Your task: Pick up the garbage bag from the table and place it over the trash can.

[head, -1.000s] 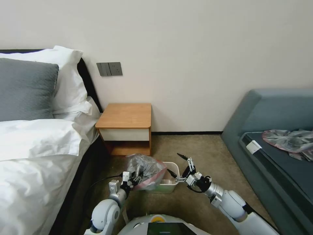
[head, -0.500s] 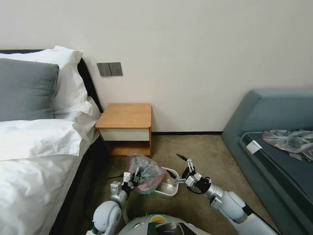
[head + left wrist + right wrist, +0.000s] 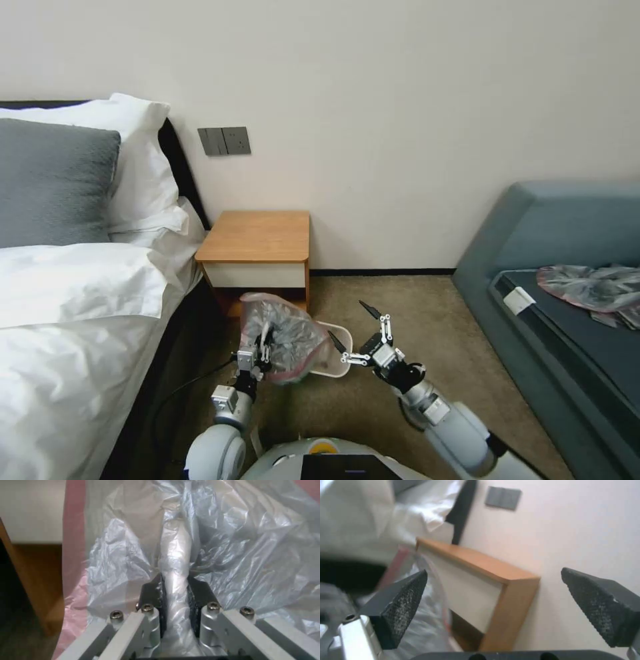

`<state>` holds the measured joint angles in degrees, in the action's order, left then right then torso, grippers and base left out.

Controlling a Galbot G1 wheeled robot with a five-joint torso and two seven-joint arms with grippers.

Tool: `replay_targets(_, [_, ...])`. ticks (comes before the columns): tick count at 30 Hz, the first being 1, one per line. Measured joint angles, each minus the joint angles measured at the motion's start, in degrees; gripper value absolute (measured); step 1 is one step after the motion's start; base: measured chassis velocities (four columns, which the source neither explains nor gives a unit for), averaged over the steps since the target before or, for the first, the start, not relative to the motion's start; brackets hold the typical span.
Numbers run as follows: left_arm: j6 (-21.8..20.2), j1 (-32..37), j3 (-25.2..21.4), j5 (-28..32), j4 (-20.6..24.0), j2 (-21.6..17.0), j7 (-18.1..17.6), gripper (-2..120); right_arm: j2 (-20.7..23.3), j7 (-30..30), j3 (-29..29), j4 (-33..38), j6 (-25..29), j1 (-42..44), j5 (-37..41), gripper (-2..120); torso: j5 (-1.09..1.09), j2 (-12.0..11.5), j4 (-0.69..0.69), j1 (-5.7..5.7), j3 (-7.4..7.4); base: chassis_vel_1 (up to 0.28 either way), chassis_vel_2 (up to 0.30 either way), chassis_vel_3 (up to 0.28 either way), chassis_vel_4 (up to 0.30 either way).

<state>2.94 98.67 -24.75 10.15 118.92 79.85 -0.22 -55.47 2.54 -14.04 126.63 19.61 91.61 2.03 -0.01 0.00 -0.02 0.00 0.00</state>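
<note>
Left gripper (image 3: 262, 338) jaws clamp the garbage bag (image 3: 283, 337) above the trash can (image 3: 333, 360) (right gripper (image 3: 351, 329) jaws apart).

The left gripper (image 3: 261, 341) stands at the end of a raised forearm, wrist upright, its dark pads (image 3: 154, 593) pressed close together on a fold of the garbage bag (image 3: 283, 337) between the jaws. The right gripper (image 3: 349, 329) reaches forward and up beside it, jaws spread wide, fingertips (image 3: 405, 597) well apart.

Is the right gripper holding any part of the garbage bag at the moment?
No, the right gripper is open and empty beside the garbage bag.
</note>
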Motion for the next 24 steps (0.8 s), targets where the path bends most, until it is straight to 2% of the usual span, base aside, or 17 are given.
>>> replay_targets(1, [1.44,-0.09,-0.09,-0.13,-0.21,0.07,0.0,9,-0.32,-0.37,1.33,1.85,-2.61,-0.36,3.24,100,0.0,0.0,-0.01,0.0,0.0,0.0,0.0,0.0,0.0])
replay_targets(2, [1.44,-0.09,-0.09,-0.13,-0.21,0.07,0.0,9,-0.32,-0.37,1.33,1.85,-2.61,-0.36,3.24,100,0.0,0.0,-0.01,0.0,0.0,0.0,0.0,0.0,0.0])
replay_targets(6, [4.68,-0.21,-0.75,-0.72,-0.81,0.27,0.22,9,-0.73,-0.63,6.39,7.02,-12.59,-5.2,16.23,100,0.01,0.0,0.05,0.0,0.0,0.0,0.0,0.0,0.0])
replay_targets(9, [5.49,-0.48,-0.74,-1.11,-1.03,0.05,0.77,9,-0.36,-0.37,7.41,7.19,-15.41,-7.25,18.56,100,0.01,0.0,0.0,0.0,0.0,0.0,0.0,0.0,0.0])
replay_targets(13, [6.85,-0.58,-0.68,-1.44,-1.14,0.03,1.51,9,2.1,1.95,9.01,3.29,-17.69,-11.86,18.81,100,0.02,0.0,0.05,0.0,0.0,0.0,0.0,0.0,0.0])
replay_targets(16, [7.23,-1.4,-0.04,-1.37,-1.4,-0.33,2.21,9,3.2,2.33,9.6,1.29,-19.17,-12.72,18.88,100,0.02,0.0,0.03,0.0,0.0,0.0,0.0,0.0,0.0])
replay_targets(17, [7.23,-1.4,-0.04,-1.37,-1.4,-0.33,2.21,9,3.2,2.33,9.6,1.29,-19.17,-12.72,18.88,100,0.02,0.0,0.03,0.0,0.0,0.0,0.0,0.0,0.0])
replay_targets(18, [7.54,-1.63,0.17,-1.32,-1.5,-0.47,2.66,9,3.42,2.43,9.81,0.33,-19.34,-13.0,18.72,100,0.0,0.0,-0.02,0.0,0.0,0.0,0.0,0.0,0.0])
replay_targets(24, [9.58,-1.49,0.05,-1.28,-1.85,-0.51,4.81,9,3.56,2.96,10.65,-2.86,-19.37,-15.21,17.55,99,0.01,0.0,0.03,0.0,0.0,0.0,0.0,0.0,0.0])
